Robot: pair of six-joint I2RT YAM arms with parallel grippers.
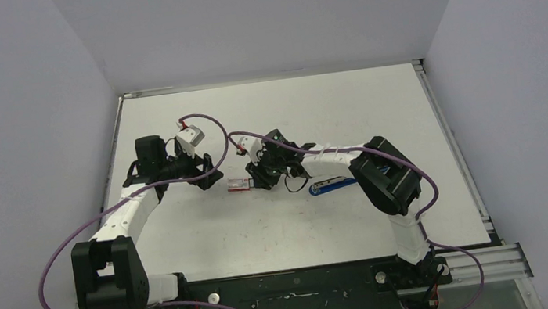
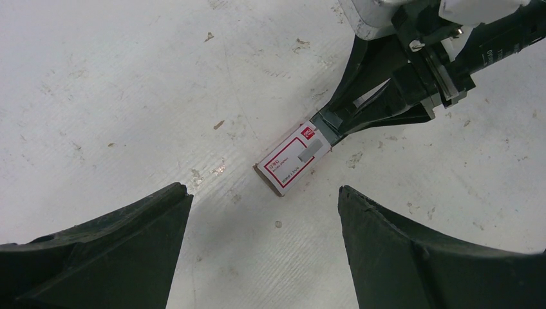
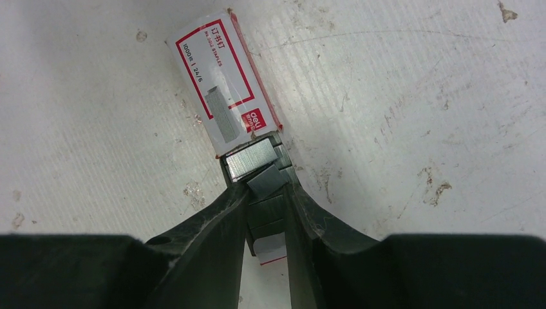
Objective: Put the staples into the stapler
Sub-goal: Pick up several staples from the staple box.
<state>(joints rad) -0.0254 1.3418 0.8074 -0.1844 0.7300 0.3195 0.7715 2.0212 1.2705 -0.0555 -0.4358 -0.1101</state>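
1. Grey walls (image 1: pixel 14 115) close in a white table (image 1: pixel 288 231). From above, the stapler (image 1: pixel 332 186) lies flat by the right arm, well apart from the box (image 1: pixel 238 184). The right gripper (image 1: pixel 258 176) is down at one end of the box, and the left gripper (image 1: pixel 210 176) is raised clear of the other.
2. Over to the left wrist: its fingers (image 2: pixel 129 244) stand wide and hold nothing. The box lies on the table beyond them.
3. Right wrist now: the staples (image 3: pixel 254 158) stick out of the box's open end. The narrowed fingers (image 3: pixel 212 219) close in on the strips from both sides.
4. Progress looks early. A strip is about to be gripped at the box, but nothing has reached the stapler, and whether it is open is too small to tell.
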